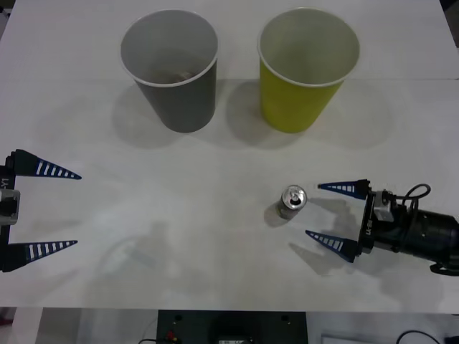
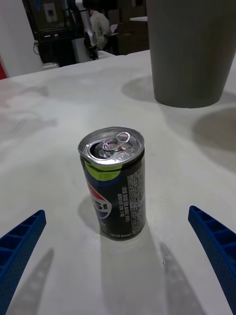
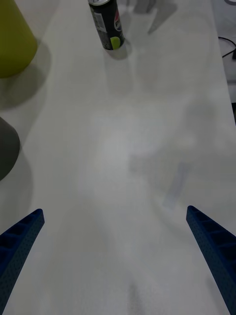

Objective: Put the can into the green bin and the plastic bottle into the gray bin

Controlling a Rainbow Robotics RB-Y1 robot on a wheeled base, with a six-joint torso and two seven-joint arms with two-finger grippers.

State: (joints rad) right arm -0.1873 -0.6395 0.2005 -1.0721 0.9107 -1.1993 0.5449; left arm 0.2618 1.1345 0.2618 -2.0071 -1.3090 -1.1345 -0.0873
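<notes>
Desk (image 1: 215, 244): white, matte surface; it carries two cups at the far side and one can nearer the robot; a room with dark furniture lies behind in the right wrist view
Can (image 1: 292, 201): stands upright on the desk, silver top and pull tab up, well apart from both cups, nearer the robot than the green bin
Green bin (image 1: 307, 68): upright, mouth open, at the far right of the desk
Gray bin (image 1: 171, 68): upright, just beside the green bin on its left; something small and pale lies in its bottom, too unclear to identify
Right claw (image 1: 328, 213): fingers spread wide, low over the desk, just beside the can on its right and pointing at it; the can is not yet between the fingers
Left claw (image 1: 68, 209): fingers spread, holding nothing, at the left edge of the desk, well apart from the can
Step in hand (judgement): approach to the can, grasp not yet made
Risk 1: a fingertip strikes the can wall during the advance; cause: the claw straying off its line to the can; likely result: the light can tips or rolls
Risk 2: a grip placed too high or too light; likely result: the can slips during the lift
Risk 3: release over the wrong cup; cause: the two bins stand close together
Risk 4: the arm brushes a bin rim; likely result: the paper cup topples
</notes>
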